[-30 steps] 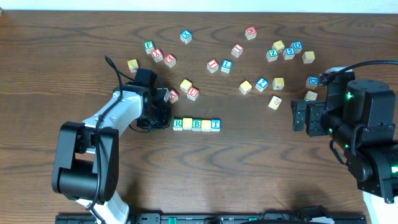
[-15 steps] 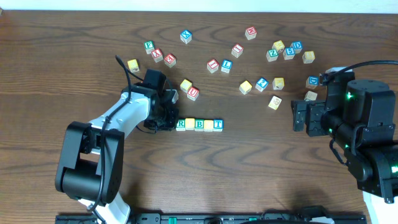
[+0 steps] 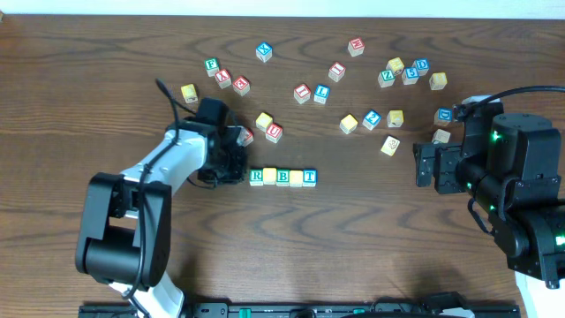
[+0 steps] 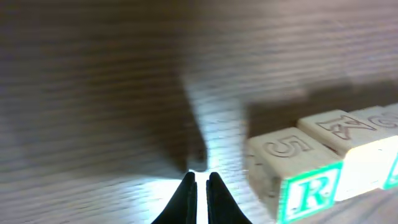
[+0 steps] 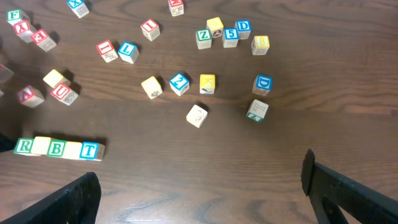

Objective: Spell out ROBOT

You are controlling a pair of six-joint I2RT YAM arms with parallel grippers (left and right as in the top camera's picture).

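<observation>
The left fingers [image 4: 189, 198] are pressed together with nothing between them, their tips low over the surface [image 3: 353, 238]. Just to the right of those tips, with a narrow strip of bare wood between, stands the R cube [image 4: 308, 194]. It heads a line running away from the fingers: R cube [image 3: 257, 177], first yellow block [image 3: 270, 177], B cube [image 3: 283, 177], second yellow block [image 3: 297, 177] and T cube [image 3: 309, 177], side by side with no visible gaps.

A second ago the whole line sat slightly nearer the left arm. Since then the closed fingers have pushed against the R end and slid all five cubes a little to the right. They have now drawn back off the cube, while the line has stayed where the push left it. That looks like a tidying nudge, not a placement, so the word seems essentially laid out. Whether the yellow faces carry an O cannot be read from above.

The right fingers [image 5: 71, 202] are spread wide and hold nothing. The line lies well off to their left, and the loose cubes [image 3: 371, 118] are scattered beyond them.
</observation>
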